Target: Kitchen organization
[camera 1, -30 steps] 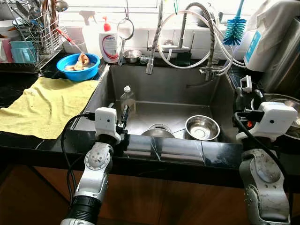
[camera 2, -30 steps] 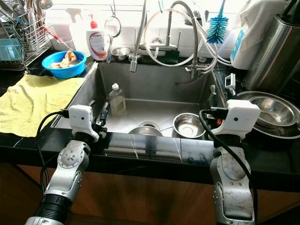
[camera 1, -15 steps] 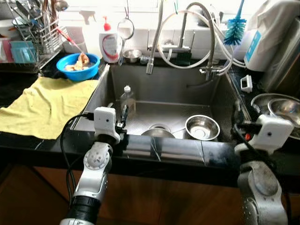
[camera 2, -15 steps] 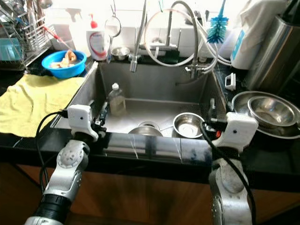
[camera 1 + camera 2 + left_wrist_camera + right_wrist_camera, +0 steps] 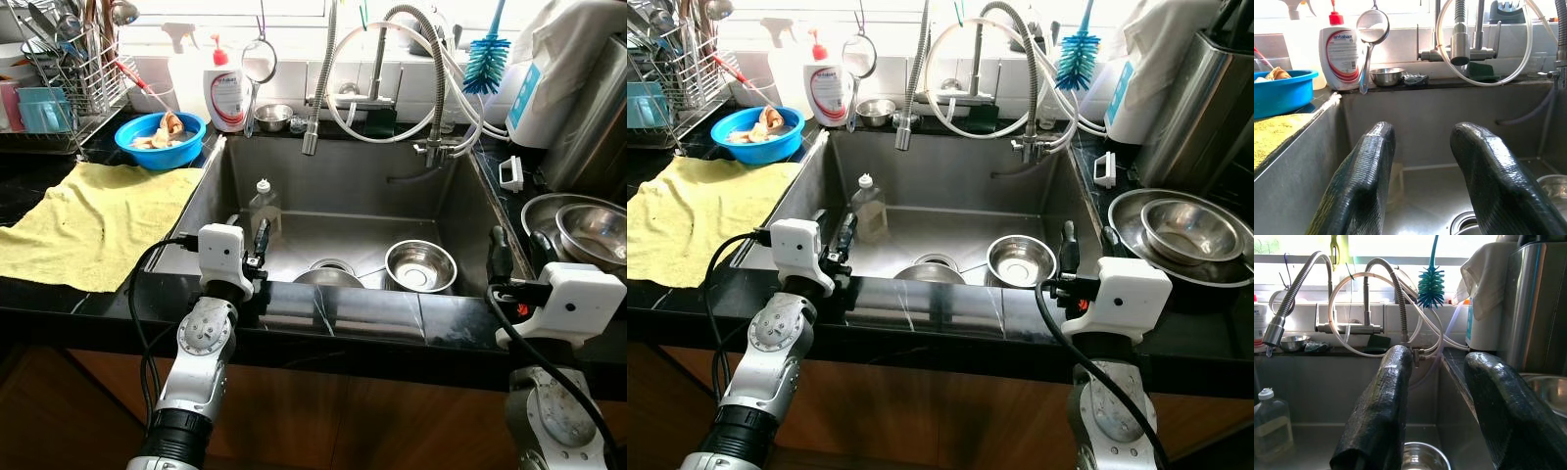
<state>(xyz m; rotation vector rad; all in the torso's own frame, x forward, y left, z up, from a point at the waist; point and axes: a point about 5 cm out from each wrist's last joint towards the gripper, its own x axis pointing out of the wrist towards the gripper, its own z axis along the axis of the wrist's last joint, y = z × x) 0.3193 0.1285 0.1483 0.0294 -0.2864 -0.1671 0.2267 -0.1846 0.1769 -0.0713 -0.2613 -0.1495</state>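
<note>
A steel bowl (image 5: 420,265) sits in the sink (image 5: 343,186) at 3 o'clock of the drain; a bottle (image 5: 264,207) stands at 10 o'clock. The left hand (image 5: 1422,161) and right hand (image 5: 1442,396) hover at the worktop (image 5: 333,318) edge, fingers parted, empty. The right wrist view cuts the bowl off.

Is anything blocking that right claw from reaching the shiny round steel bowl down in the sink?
Nothing visible. The right claw hangs open at the sink's front right edge, and the round steel bowl sits just beside and below it, with open space between.
</note>
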